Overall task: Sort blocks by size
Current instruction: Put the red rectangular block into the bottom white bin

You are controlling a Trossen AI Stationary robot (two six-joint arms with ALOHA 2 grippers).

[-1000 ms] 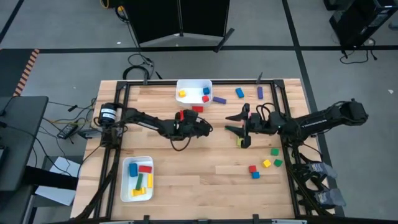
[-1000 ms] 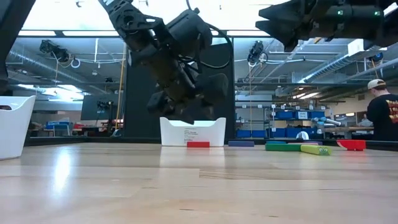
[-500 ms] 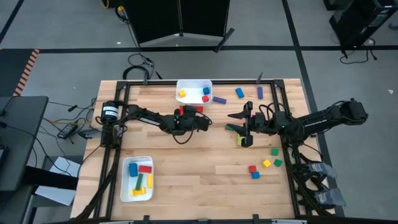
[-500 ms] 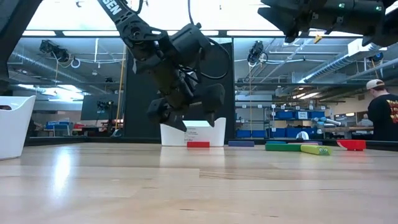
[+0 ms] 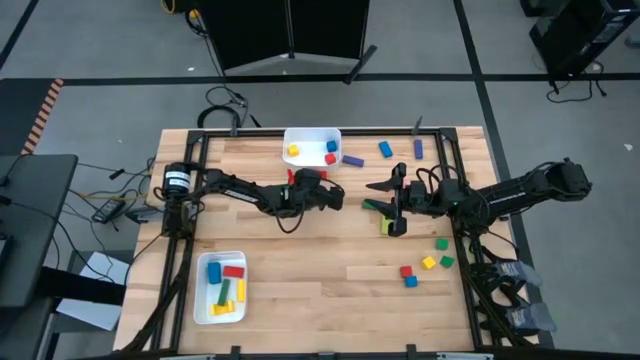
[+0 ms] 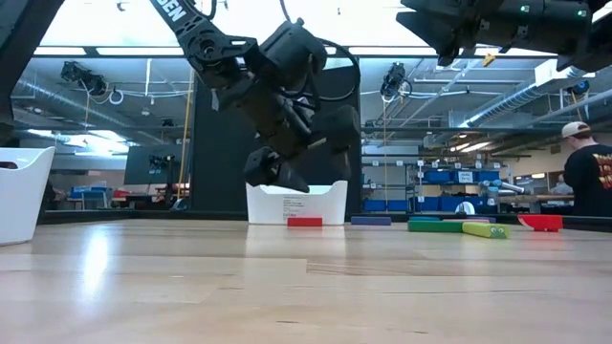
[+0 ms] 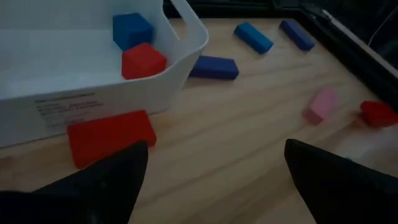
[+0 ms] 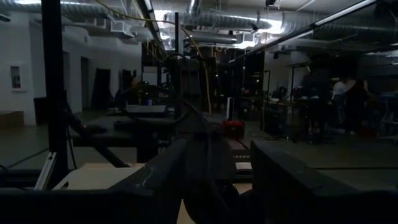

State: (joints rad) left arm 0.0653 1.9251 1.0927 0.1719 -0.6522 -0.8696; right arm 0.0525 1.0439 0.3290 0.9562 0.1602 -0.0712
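My left gripper [image 7: 214, 186] hangs open, slanting down above the table, just off the near wall of the far white tray [image 7: 180, 56]. A red bar [image 7: 111, 137] lies flat on the table against that wall, ahead of the fingers and apart from them. The tray holds blue [image 7: 132, 29], red [image 7: 143, 61] and yellow [image 5: 293, 150] cubes. My right gripper [image 5: 379, 197] stands open and raised at mid-table. It is above a green bar [image 6: 435, 226] and a yellow-green bar [image 6: 483, 229], which lie on the wood. I see nothing between its fingers.
Loose on the far side lie a purple bar [image 5: 352, 160], a blue block [image 5: 385, 149], a dark blue bar [image 5: 418, 149] and a pink block [image 7: 320, 104]. Small cubes [image 5: 429, 263] cluster near right. A second white tray [image 5: 197, 290] with bars stands near left. A person [image 6: 588, 172] stands beyond the table.
My left gripper has swung a little toward the table's right edge and the far tray, rolling its wrist as it went. My right gripper has tipped its fingers slightly upward. No block has moved.
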